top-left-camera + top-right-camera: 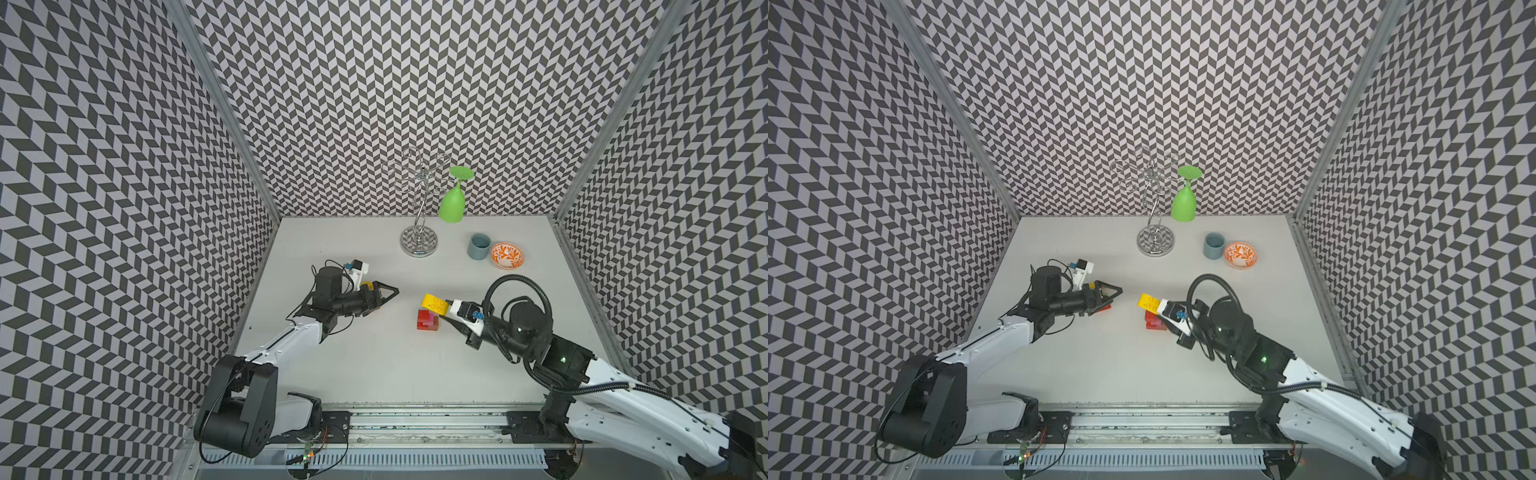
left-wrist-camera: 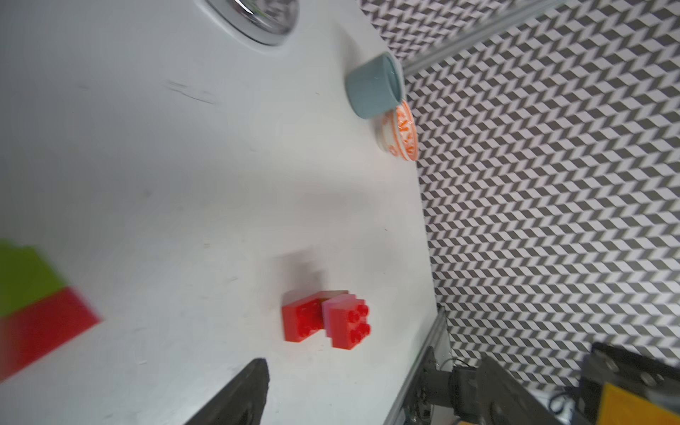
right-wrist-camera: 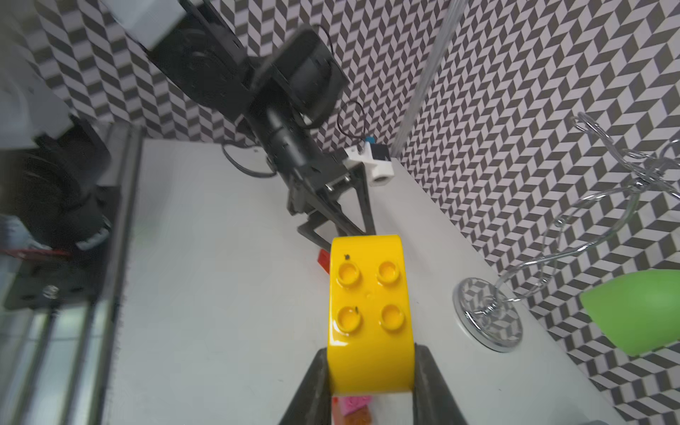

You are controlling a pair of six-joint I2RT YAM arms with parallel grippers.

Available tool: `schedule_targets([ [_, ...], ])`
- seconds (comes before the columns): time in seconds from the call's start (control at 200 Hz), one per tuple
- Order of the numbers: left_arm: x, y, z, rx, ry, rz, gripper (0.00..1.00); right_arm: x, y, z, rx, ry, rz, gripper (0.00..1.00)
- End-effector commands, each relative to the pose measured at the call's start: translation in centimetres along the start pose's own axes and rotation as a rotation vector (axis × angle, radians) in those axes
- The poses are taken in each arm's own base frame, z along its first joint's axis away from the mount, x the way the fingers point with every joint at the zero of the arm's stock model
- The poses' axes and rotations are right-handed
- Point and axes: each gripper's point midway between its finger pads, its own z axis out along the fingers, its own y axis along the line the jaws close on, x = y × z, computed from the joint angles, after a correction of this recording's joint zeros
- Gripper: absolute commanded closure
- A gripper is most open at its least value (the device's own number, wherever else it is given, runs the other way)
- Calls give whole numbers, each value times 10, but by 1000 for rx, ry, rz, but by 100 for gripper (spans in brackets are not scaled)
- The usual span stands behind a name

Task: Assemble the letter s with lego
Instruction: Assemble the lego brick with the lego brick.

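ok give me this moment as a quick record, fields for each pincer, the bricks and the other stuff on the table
right pincer: shut on the yellow brick
yellow brick: rounded side, four studs, close above the stack; contact unclear
stack: red and pink bricks on the table
left pincer: open, empty, over a red brick
green brick: touching that red brick, blurred
far end: metal rack with a green glass hung upside down; cup beside orange bowl
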Motion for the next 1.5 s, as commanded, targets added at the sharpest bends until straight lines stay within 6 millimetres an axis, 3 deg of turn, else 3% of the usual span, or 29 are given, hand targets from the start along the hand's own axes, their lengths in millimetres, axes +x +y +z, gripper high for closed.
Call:
schedule_targets([
  [0.0, 6, -28, 10, 156, 35, 17, 8, 24, 12, 1, -187, 34, -100, 96],
  [0.125, 19, -7, 21, 137, 72, -23, 5, 40, -2, 12, -233, 47, -65, 95],
  [0.391, 42, 21, 39, 144, 142, -87, 0, 72, -2, 37, -337, 67, -51, 95],
  [0.756, 55, 27, 48, 118, 194, -101, 0, 100, 4, 56, -397, 97, -90, 95],
  [1.492, 62, 14, 65, 138, 249, -76, 5, 108, -2, 77, -393, 100, 22, 94],
])
